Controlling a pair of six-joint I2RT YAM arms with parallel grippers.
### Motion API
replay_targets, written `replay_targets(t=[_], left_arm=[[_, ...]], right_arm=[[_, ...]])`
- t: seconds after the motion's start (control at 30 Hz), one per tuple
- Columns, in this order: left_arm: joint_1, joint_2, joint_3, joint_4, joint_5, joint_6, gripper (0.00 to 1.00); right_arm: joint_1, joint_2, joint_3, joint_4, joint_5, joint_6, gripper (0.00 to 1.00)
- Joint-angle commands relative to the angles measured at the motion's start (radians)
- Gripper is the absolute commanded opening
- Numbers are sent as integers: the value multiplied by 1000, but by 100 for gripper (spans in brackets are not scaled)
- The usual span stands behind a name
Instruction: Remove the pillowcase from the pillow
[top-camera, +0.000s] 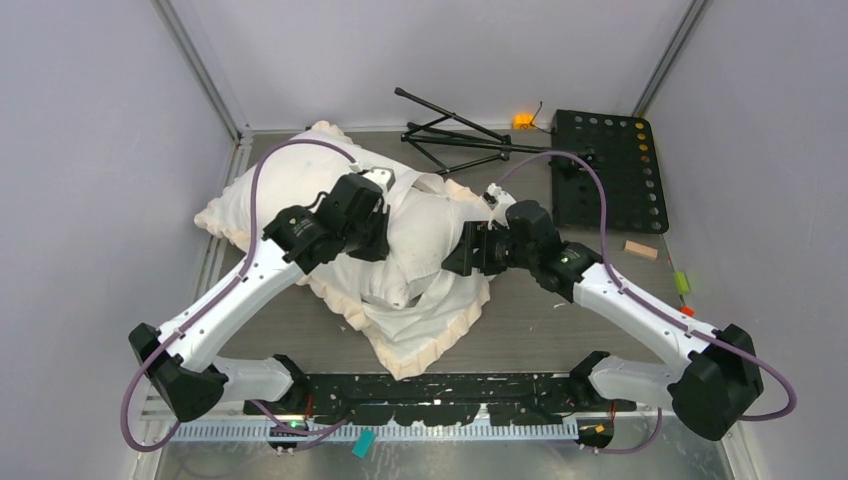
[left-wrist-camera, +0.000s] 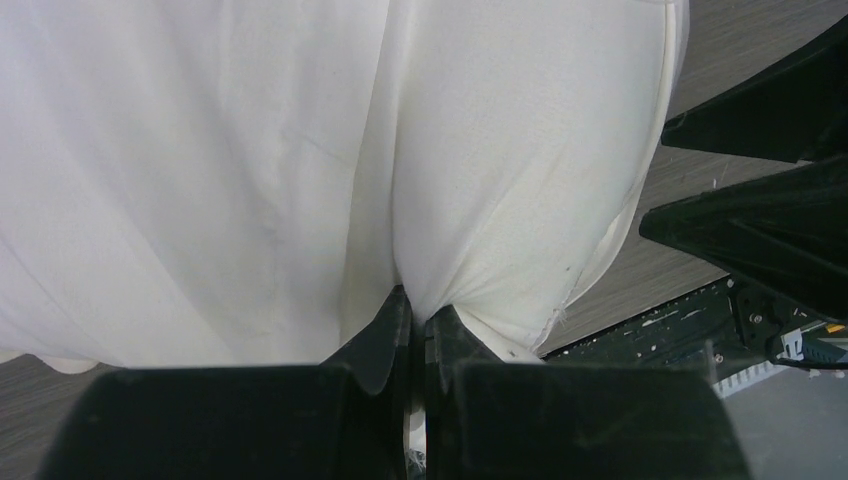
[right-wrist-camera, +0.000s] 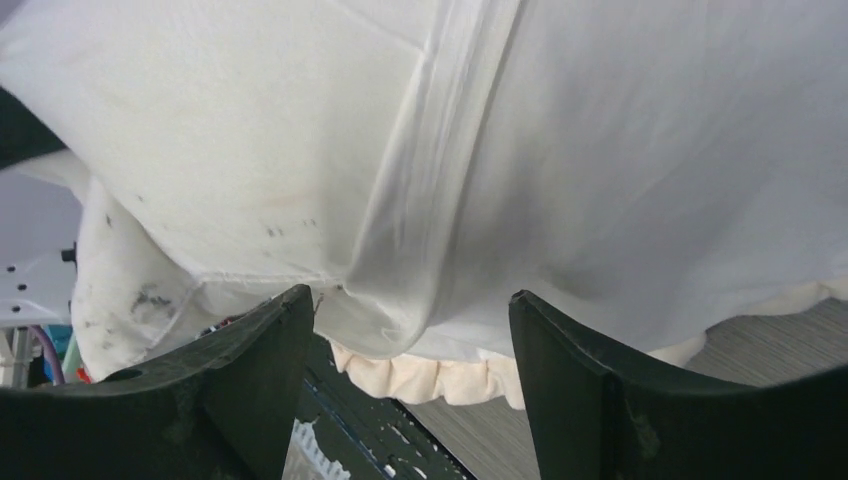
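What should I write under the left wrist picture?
Left claw shut, pinching a fold of white fabric.

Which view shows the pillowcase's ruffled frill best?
The top external view: the frill shows along several sides. The right wrist view catches only a short stretch low in frame; the left wrist view shows none clearly.

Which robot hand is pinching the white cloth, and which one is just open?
The left gripper is the pincher: it is shut tight on a fold of white cloth. The right gripper stands wide open, squeezing nothing.
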Motion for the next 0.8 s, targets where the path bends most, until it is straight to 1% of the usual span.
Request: replay_targets(t=[0.0,0.1,0.23,0.37,0.5,0.6,0.77], left_arm=[[6,-62,-11,57,49,-40,0],[6,-79,-25,54,47,-40,0],[6,-99,-7,14,19,-22,0],[6,-119,17,-10,16,-12,0],[8,-129,72,-66,-20,4,0],[9,-149,108,-99,-54,15,0],[11,-160,158,-139,-69,23,0]], right_arm=[[7,47,88,4,112,29,70],[7,71,115,-41,216,55,64],[4,74,122,-70,341,60,63],[4,98,135,-96,392,45,62],[-27,133,168,-201,502,46,56],[-98,140,138,-196,487,44,54],[-229,163,81,-132,358,33,52]])
